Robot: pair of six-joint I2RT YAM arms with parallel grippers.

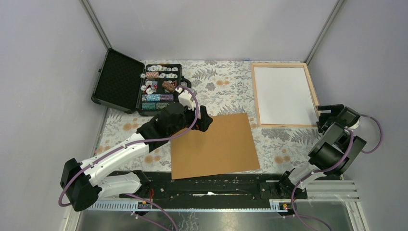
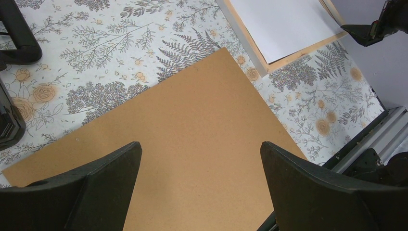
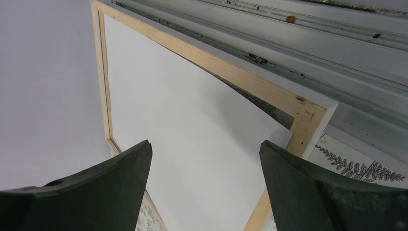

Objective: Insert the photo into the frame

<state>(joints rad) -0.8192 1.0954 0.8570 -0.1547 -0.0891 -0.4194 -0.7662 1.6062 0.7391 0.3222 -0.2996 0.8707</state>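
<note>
The light-wood frame (image 1: 255,96) lies flat at the table's far right. The photo (image 1: 284,95) rests inside it with its plain white back up. In the right wrist view the photo (image 3: 183,120) fills most of the frame (image 3: 255,86), and one edge bows away from the rail, leaving a thin gap. My right gripper (image 3: 206,144) is open above the photo's near right corner, close to the frame's corner (image 1: 323,115), with nothing between its fingers. Over the far left part of the brown backing board (image 2: 192,120), my left gripper (image 2: 201,147) hangs wide open and empty.
The brown backing board (image 1: 214,147) lies flat mid-table on the floral cloth. A black case of poker chips (image 1: 161,89) stands open at the far left, lid (image 1: 113,79) laid back. Grey walls close in on three sides; a metal rail (image 1: 216,185) runs along the near edge.
</note>
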